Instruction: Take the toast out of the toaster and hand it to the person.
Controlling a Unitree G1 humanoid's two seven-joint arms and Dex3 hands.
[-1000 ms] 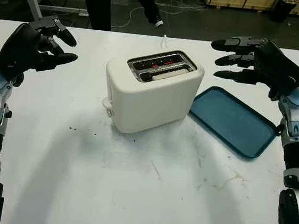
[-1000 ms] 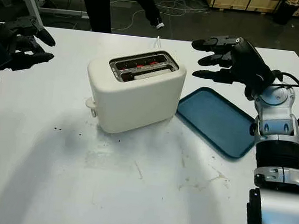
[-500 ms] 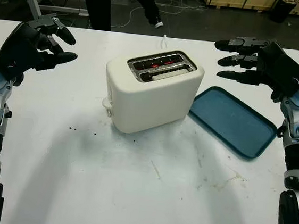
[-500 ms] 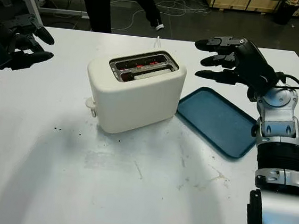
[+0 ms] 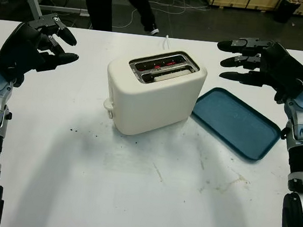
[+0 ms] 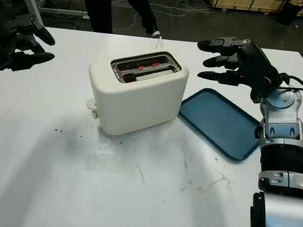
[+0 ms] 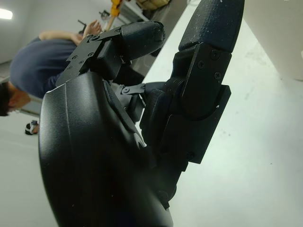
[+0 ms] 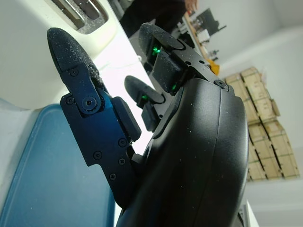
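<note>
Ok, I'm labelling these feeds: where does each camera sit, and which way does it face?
Left eye: on the head, looking down at the table; toaster, tray, both arms.
Right eye: beside it, same scene; right hand open above the table, near the tray.
Left wrist: behind the open left hand, facing the toaster.
Right wrist: behind the right hand, facing toaster and tray.
Shared: toaster.

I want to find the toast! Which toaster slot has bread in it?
The slot nearer the robot holds the pale toast. The farther slot shows only glowing red.
</note>
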